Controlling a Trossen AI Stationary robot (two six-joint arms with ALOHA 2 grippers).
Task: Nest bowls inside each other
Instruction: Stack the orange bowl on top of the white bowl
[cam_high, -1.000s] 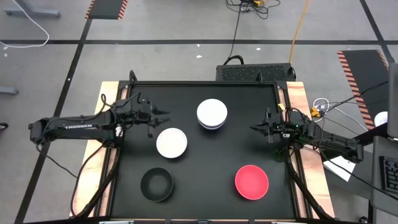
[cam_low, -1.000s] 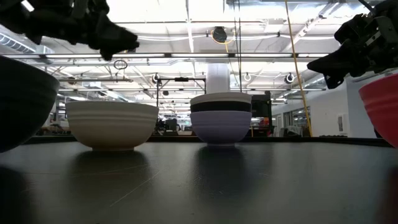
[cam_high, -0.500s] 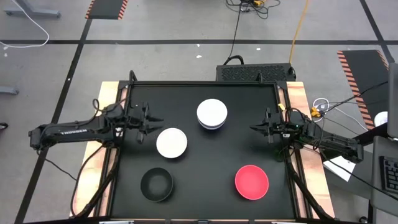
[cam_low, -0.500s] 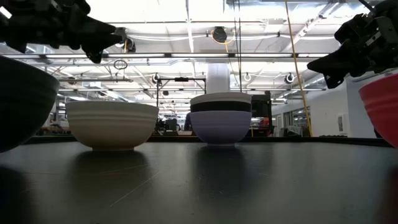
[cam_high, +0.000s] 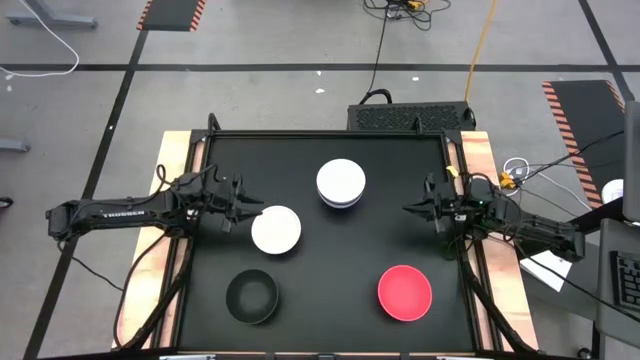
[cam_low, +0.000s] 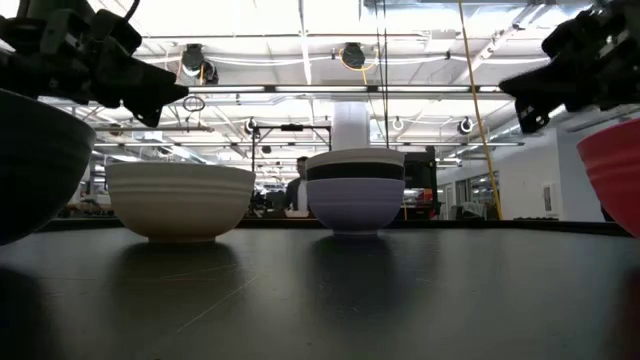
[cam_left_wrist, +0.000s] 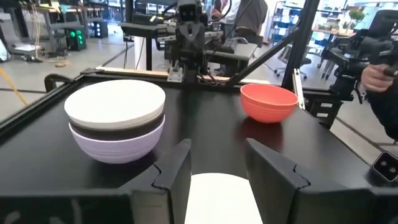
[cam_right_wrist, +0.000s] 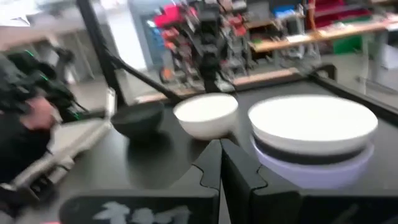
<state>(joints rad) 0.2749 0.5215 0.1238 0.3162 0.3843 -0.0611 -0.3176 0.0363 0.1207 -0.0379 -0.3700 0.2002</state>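
A single white bowl (cam_high: 276, 229) rests on its base left of the table's middle. Behind it stands a stack (cam_high: 341, 184) of a white bowl in a black one in a lavender one (cam_low: 355, 205). A black bowl (cam_high: 252, 297) sits near the front left and a red bowl (cam_high: 404, 292) near the front right. My left gripper (cam_high: 256, 211) is open and level, just left of and above the single white bowl's rim (cam_left_wrist: 221, 193), touching nothing. My right gripper (cam_high: 408, 208) hovers shut at the table's right side, pointing toward the stack.
The black tabletop (cam_high: 330, 260) has raised rails and wooden side strips (cam_high: 480, 170). Free room lies between the bowls in the table's middle. A person stands in the room beyond the table (cam_low: 298, 185).
My left gripper has moved slightly down and toward the table's near edge, staying by the single white bowl's rim. Its fingers keep the same gap. The bowls have stayed where they were.
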